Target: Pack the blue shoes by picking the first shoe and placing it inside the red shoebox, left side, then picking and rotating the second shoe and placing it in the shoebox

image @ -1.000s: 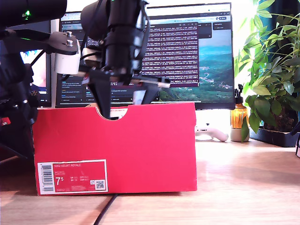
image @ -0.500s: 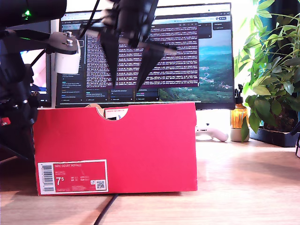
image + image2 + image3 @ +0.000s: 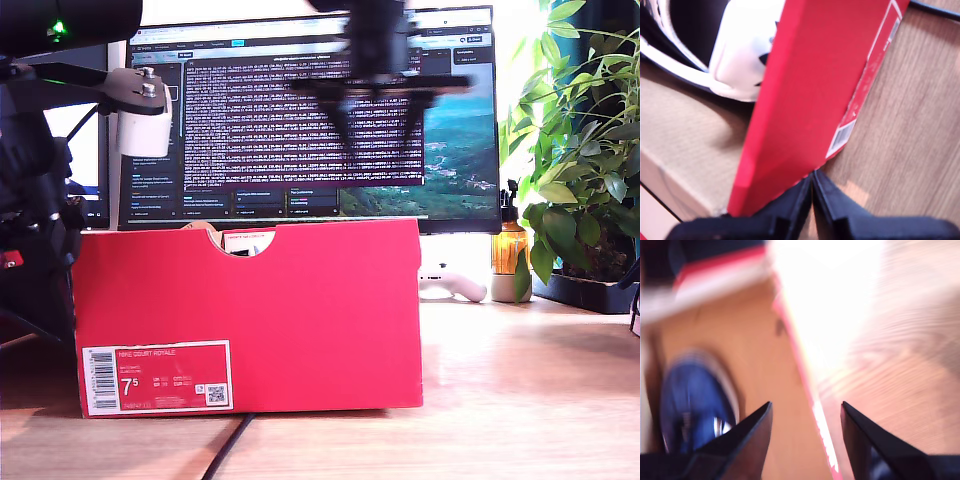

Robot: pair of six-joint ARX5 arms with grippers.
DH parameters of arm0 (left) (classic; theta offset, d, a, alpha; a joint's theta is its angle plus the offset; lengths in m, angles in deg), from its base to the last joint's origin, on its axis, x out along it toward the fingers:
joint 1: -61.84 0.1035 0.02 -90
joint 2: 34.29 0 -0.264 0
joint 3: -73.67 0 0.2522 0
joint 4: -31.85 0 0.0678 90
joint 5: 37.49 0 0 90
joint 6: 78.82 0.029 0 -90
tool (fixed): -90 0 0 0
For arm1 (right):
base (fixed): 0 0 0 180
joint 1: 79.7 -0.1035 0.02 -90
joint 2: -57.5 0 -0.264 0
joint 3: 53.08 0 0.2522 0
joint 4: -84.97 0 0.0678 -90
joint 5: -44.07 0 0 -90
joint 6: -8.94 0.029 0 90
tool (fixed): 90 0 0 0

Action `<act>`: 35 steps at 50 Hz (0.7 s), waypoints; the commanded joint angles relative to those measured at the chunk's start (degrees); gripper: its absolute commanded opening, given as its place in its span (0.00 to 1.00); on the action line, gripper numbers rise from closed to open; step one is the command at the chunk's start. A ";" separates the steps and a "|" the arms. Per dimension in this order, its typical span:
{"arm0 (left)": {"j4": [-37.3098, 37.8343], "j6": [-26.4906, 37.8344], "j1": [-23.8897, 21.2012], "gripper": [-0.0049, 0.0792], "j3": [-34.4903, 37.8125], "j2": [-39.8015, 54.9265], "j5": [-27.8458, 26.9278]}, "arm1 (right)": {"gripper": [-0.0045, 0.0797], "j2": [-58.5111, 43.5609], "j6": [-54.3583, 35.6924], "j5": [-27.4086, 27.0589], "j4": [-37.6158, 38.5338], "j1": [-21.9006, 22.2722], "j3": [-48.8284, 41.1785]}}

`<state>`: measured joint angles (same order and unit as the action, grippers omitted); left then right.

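Exterior view: the box (image 3: 245, 315) stands on the table (image 3: 520, 400) toward this view's left, label (image 3: 157, 377) facing the camera. A blurred gripper (image 3: 378, 118) hangs high over the box's right part in this view, in front of the monitor (image 3: 310, 120), carrying nothing. From its spread fingers I judge it to be my second gripper. Another arm's white link (image 3: 143, 115) sits at this view's upper left. No shoe is clearly visible here.

First wrist view: my first gripper (image 3: 812, 187) has its fingers pressed together on nothing, just above the box's red wall (image 3: 810, 100). Inside the box, a shoe's white heel (image 3: 742, 47) lies against that wall on the cardboard floor (image 3: 685, 130).

Second wrist view: my second gripper (image 3: 805, 440) has its fingers spread and empty. Below it, much blurred, a blue shoe (image 3: 690, 405) rests on the box floor (image 3: 760, 380) near the glare-washed wall.

Progress: at least one shoe is in the box. I cannot tell whether the heel and the blue shoe are one shoe or two, so the second shoe may still be left to pick, rotate and place.
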<state>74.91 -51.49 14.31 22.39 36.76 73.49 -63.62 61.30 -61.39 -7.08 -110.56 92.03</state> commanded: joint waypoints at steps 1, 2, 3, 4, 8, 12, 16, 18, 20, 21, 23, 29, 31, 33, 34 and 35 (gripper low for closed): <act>-0.70 -0.39 -0.22 0.04 -0.11 0.61 -0.94 | 0.53 5.16 2.03 -0.92 0.04 0.74 0.35; -0.70 -0.39 -0.22 0.04 -0.11 0.61 -1.16 | 0.53 5.44 2.58 -1.49 0.02 1.09 0.35; -0.70 -0.37 -0.22 0.04 -0.11 0.61 -1.33 | 0.53 5.77 2.58 -1.73 -0.04 1.22 0.35; -0.68 -0.37 -0.22 0.04 -0.11 0.61 -1.46 | 0.53 6.23 3.85 -1.68 -0.07 1.62 0.33; -0.70 -0.37 -0.22 0.04 -0.11 0.61 -1.49 | 0.53 7.69 5.64 -3.45 -0.09 2.51 0.33; -0.70 -0.39 -0.22 0.04 -0.11 0.61 -1.51 | 0.53 9.01 7.26 -4.68 -0.17 3.17 0.22; -0.70 -0.39 -0.22 0.04 -0.11 0.61 -1.51 | 0.53 9.57 7.72 -4.66 -0.28 4.00 0.11; -0.68 -0.39 -0.22 0.04 -0.11 0.61 -1.53 | 0.53 9.77 8.09 -4.63 -0.33 4.52 -0.26; -0.70 -0.37 -0.22 0.04 -0.11 0.61 -1.55 | 0.53 10.08 8.92 -4.68 -0.37 4.94 -1.01; -0.70 -0.37 -0.22 0.04 -0.11 0.61 -1.55 | 0.53 10.27 9.73 -4.85 -0.37 5.16 -1.55; -0.68 -0.39 -0.22 0.04 -0.11 0.61 -1.55 | 0.53 10.88 11.47 -4.98 -0.37 5.53 -2.91; -0.70 -0.37 -0.22 0.04 -0.11 0.61 -1.73 | 0.55 13.09 17.75 -4.20 -0.37 6.93 -8.81; -0.68 -0.39 -0.22 0.04 -0.11 0.61 -1.90 | 0.57 13.97 19.34 -4.09 -0.37 7.50 -10.97; -0.70 -0.39 -0.22 0.04 -0.11 0.61 -1.92 | 0.57 15.08 20.83 -3.98 -0.37 8.04 -13.38; -0.68 -0.39 -0.22 0.04 -0.11 0.61 -1.95 | 0.57 15.80 21.73 -4.00 -0.37 8.24 -14.60; -0.68 -0.37 -0.22 0.04 -0.11 0.61 -1.95 | 0.57 16.52 22.08 -4.07 -0.37 8.48 -15.61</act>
<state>74.91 -51.49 14.31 22.39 36.76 72.09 -50.18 81.87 -65.35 -7.38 -102.77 78.94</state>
